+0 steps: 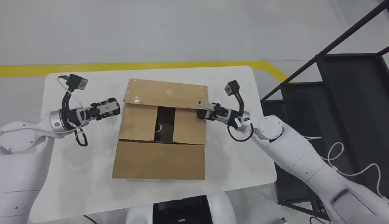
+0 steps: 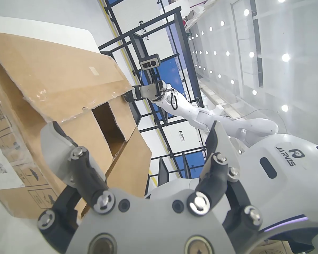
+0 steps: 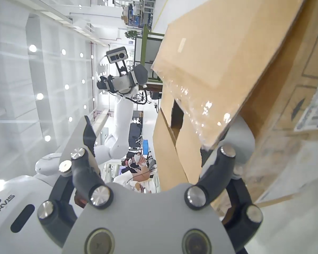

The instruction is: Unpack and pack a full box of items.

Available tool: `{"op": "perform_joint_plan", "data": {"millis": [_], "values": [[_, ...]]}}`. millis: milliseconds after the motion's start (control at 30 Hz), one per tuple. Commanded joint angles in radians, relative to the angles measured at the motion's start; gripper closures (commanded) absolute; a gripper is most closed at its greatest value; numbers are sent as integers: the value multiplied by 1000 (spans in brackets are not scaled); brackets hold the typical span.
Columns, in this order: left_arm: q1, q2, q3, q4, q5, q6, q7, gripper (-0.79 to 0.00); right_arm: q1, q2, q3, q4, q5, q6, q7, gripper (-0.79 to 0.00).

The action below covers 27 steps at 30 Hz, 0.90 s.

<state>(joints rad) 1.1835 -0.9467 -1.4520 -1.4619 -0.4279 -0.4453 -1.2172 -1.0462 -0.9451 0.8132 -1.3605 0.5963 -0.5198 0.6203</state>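
Contents of box [image 1: 159, 160], indistinct within its dark opening

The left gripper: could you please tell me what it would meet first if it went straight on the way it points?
Probably the cardboard box: the open left gripper points at the upper edge of its near side. Depth is unclear, so it might catch the raised flap first.

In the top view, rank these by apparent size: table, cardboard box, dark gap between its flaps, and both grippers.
1. table
2. cardboard box
3. dark gap
4. left gripper and right gripper: they look alike, so tied as smallest
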Motion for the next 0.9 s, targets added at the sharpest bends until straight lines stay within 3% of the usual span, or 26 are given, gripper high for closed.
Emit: {"op": "perform_joint_plan", "data": {"millis": [0,267,633,867], "values": [[3,1,-1,-3,1,1,2,-785,19,-9,5,10,1,-16,-16,-785],[0,1,17,-4,0,2,4,-785,121,-59,1,63,-41,-35,-147,-785],[-1,0,45,5,-2,8,3,-785,299,-171,-107,311,-322,-26,-435,-785],[-6,1,55,13,-4,9,4,-785,349,-238,-171,461,-396,-35,-469,-785]]}}
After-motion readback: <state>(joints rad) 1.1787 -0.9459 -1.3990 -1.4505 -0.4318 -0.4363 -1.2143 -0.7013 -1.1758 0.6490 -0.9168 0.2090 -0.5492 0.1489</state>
